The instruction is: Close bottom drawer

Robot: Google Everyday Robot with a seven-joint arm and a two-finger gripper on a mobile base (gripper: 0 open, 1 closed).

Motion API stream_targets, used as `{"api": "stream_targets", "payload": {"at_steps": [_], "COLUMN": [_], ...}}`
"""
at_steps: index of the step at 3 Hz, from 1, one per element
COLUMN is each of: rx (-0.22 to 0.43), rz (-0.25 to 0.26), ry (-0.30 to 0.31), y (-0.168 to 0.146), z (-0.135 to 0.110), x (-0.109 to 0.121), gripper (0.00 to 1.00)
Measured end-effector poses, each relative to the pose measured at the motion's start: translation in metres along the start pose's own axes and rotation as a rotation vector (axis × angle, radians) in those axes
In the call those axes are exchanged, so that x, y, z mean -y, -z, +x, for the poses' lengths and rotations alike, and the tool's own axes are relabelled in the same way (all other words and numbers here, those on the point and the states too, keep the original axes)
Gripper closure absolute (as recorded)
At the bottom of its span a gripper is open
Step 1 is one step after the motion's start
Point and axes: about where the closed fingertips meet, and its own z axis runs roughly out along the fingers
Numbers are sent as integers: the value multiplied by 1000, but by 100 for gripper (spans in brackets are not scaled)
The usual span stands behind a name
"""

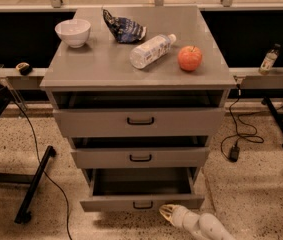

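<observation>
We are already pushing: the bottom drawer is hanging open at six o'clock, our tool hovering at its five o'clock. We cannot tell its grip. Next comes more shoving toward twelve.

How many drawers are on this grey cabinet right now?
3, stacked: top drawer just under the cabinet top, middle drawer below it, bottom drawer lowest and pulled out. The gripper is at the bottom drawer's front, right of its handle.
</observation>
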Motion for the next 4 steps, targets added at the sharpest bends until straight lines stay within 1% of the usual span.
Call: {"api": "stream_targets", "payload": {"at_steps": [1, 2, 3, 4], "rx": [33, 81, 145, 169], "rz": [17, 17, -19, -47], "ry": [3, -2, -24, -35], "y": [-22, -49, -69, -81], "z": [-6, -10, -9, -1], "x": [21, 44, 54, 67], "gripper": [100, 100, 100, 100]}}
